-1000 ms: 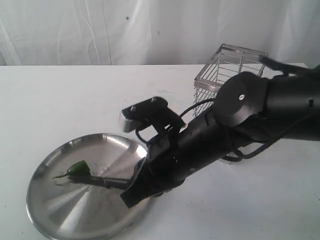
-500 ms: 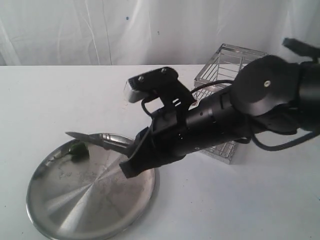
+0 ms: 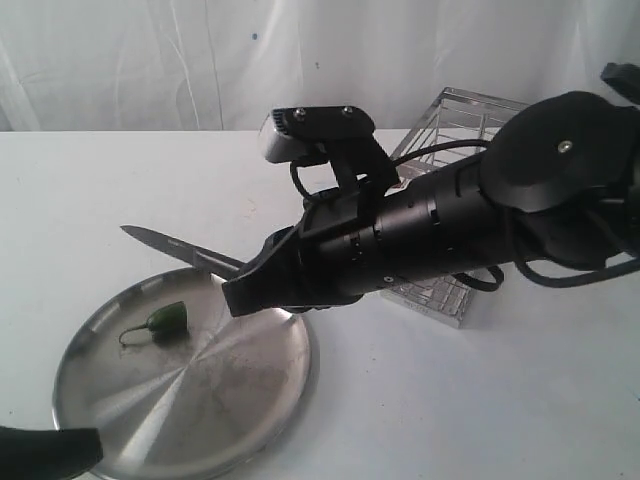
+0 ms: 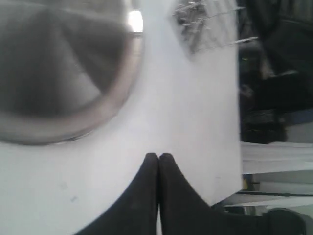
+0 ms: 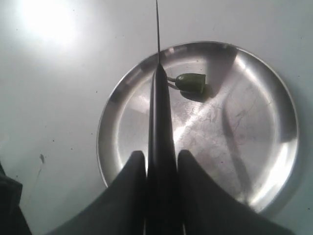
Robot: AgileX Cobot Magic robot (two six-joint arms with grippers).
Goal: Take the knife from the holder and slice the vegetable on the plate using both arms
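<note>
Looking at exterior view, you see right gripper (image 3: 250, 292) pinching knife (image 3: 180, 247) by handle, blade pointing left above plate (image 3: 200, 400) far rim. Vegetable (image 3: 165, 320) lies on plate's left part. Holder (image 3: 470, 110) stands far right, behind arm.

Left wrist view: your left gripper (image 4: 158, 157) has fingertips pressed together above table (image 4: 186, 122), beside plate (image 4: 73, 98).

Right wrist view: right gripper (image 5: 160, 154) clamps knife (image 5: 159, 117) handle; vegetable (image 5: 191, 83) sits on plate (image 5: 244, 122), just beside blade.
</note>
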